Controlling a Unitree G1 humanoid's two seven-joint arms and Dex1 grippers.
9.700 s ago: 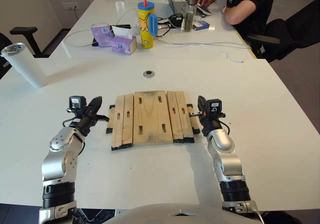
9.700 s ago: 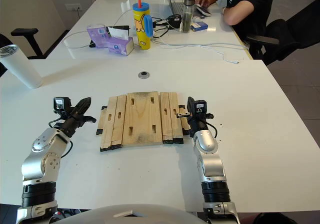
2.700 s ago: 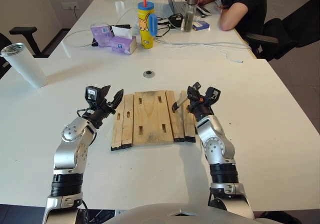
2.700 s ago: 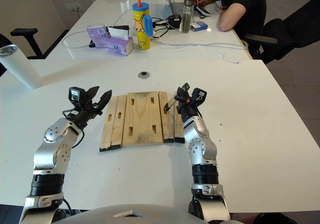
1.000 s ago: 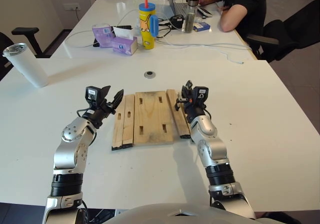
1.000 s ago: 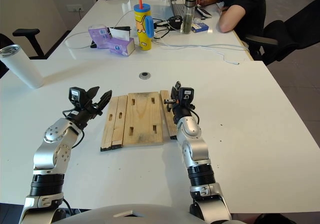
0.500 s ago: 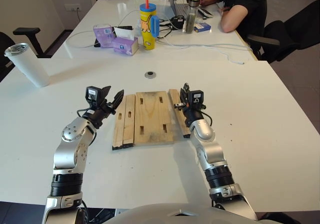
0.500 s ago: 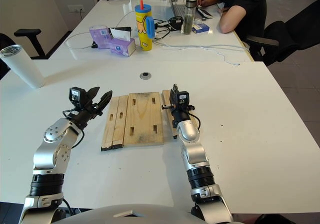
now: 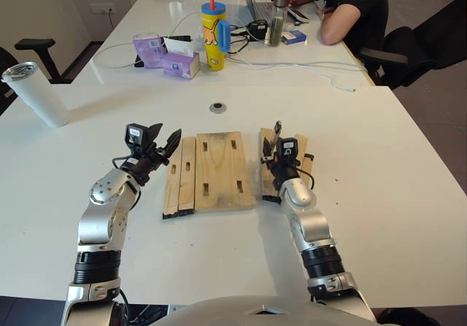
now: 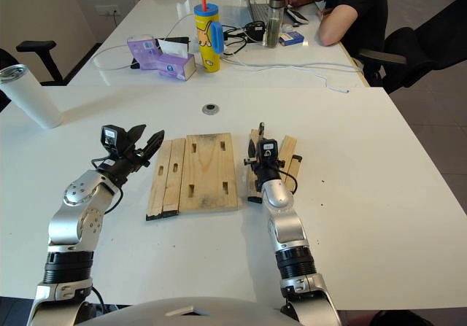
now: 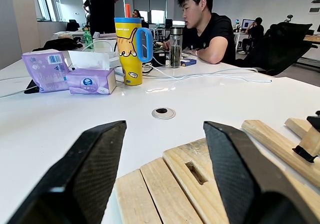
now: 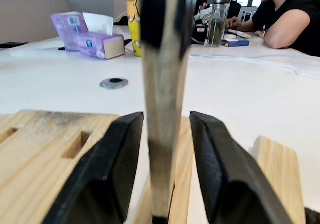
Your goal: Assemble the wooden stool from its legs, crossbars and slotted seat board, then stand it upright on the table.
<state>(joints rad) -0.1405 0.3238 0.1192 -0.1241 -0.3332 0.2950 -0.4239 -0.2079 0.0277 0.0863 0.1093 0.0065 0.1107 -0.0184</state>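
The seat board (image 9: 219,169) lies flat on the table (image 9: 379,158). Just left of it lie two slotted slats (image 9: 180,174). The left gripper (image 9: 165,146) hovers by their far end, fingers half open and holding nothing. Right of the board, the right gripper (image 12: 163,134) pinches a wooden bar (image 12: 162,58), one end tipped up, beside more loose bars (image 10: 290,153).

Raw matt wood seat board (image 9: 220,167), smooth table (image 9: 379,180)

seat board (image 9: 226,169) centre; slats (image 9: 180,174) left; legs (image 9: 266,162) right; cup (image 9: 214,34) behind
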